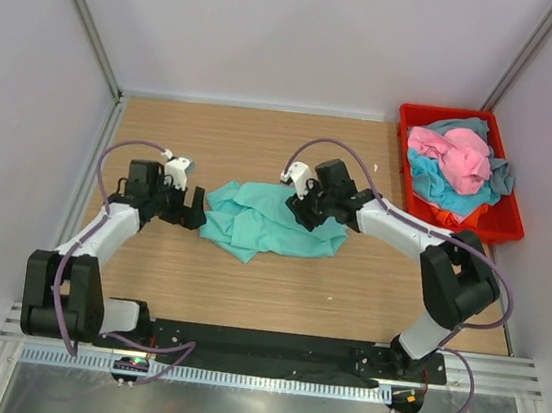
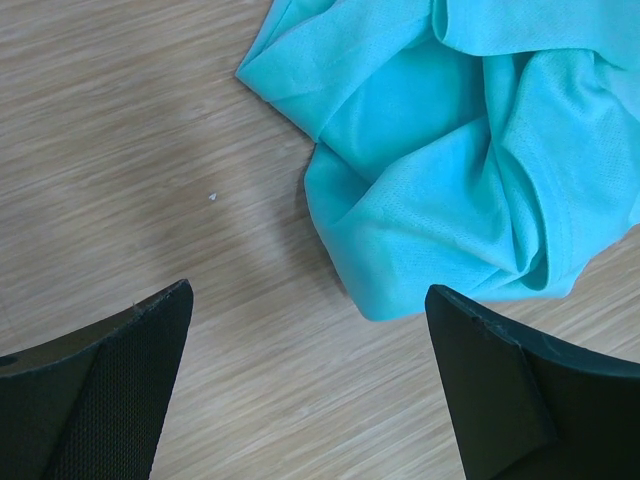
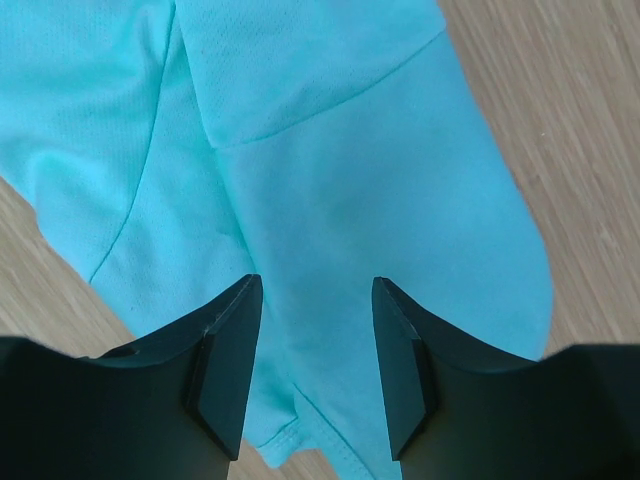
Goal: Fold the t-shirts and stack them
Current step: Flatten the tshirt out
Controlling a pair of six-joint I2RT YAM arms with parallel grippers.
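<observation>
Wood table (image 1: 245, 293), teal-green t-shirt (image 1: 264, 220) crumpled mid-frame, other t-shirts (image 1: 453, 158) in red bin (image 1: 500, 232) upper right. Left gripper (image 2: 310, 300) fingers wide apart over bare wood at the shirt's left edge; right gripper (image 3: 315, 290) fingers apart over its right side, nothing clamped.
</observation>
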